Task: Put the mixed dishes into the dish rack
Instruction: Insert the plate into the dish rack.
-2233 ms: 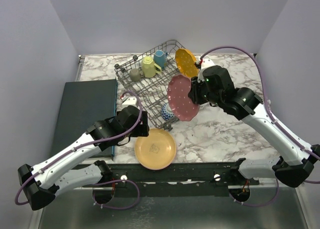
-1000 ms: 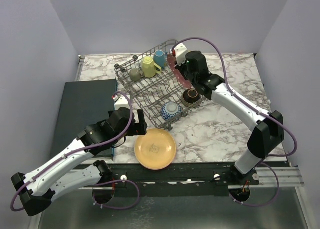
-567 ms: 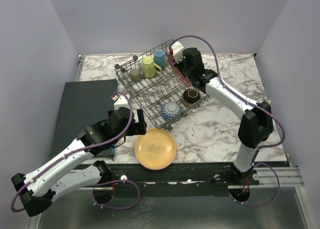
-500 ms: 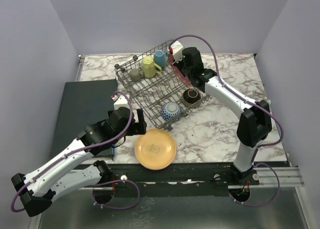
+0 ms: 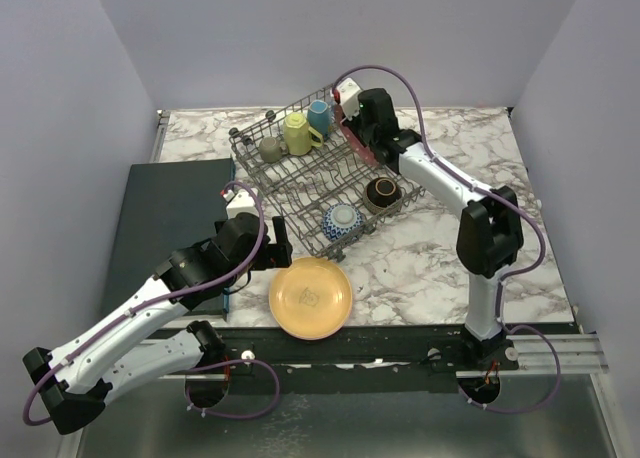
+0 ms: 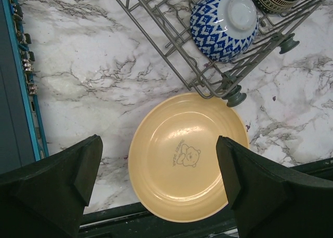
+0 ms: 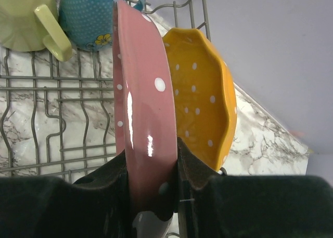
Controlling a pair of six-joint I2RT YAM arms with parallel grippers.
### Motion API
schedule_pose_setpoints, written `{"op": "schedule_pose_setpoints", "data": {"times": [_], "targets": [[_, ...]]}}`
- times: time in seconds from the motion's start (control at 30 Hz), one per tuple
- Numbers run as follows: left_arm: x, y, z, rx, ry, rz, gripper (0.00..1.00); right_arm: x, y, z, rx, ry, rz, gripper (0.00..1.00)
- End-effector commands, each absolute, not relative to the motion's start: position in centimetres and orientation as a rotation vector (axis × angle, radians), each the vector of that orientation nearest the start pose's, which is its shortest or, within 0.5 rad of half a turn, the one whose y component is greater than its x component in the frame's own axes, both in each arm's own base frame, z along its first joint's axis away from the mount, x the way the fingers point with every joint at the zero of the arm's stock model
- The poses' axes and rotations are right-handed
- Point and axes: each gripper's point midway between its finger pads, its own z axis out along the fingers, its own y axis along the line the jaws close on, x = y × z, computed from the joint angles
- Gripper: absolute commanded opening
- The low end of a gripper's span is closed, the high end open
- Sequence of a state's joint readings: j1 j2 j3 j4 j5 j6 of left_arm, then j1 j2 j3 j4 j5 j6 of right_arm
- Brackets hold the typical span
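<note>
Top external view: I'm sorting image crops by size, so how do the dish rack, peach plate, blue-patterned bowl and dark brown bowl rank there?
1. dish rack
2. peach plate
3. blue-patterned bowl and dark brown bowl: they look about alike, so I won't rank one over the other.

Plate (image 6: 187,157) lies on tabletop (image 6: 83,77) near left gripper (image 6: 158,170); dish rack (image 5: 300,173) beyond it, bowl (image 6: 221,22) in near corner.

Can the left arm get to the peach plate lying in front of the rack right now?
Probably yes: the left fingers hang open close to the peach plate, with nothing between them.
</note>
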State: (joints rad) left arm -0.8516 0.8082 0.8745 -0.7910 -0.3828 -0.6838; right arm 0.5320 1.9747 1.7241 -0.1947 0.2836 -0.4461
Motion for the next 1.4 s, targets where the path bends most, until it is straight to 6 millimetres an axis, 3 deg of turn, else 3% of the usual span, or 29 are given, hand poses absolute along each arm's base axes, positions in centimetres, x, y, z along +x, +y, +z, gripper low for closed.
{"op": "schedule_pose_setpoints", "data": {"times": [0.0, 0.7, 1.37], "targets": [[19.4, -15.1, 19.0, -0.020, 2.254, -0.362, 0.99, 55.0, 24.2, 27.8, -0.692, 1.687, -0.207, 0.00], [19.8, -15.0, 18.8, -0.026, 2.266, -0.363, 0.99, 56.2, 24.6, 25.7, -0.705, 1.723, -0.192, 0.01], [20.0, -15.0, 18.5, -0.031, 2.274, -0.359, 0.99, 57.6, 23.7, 22.7, -0.692, 1.792, -0.158, 0.01]]}}
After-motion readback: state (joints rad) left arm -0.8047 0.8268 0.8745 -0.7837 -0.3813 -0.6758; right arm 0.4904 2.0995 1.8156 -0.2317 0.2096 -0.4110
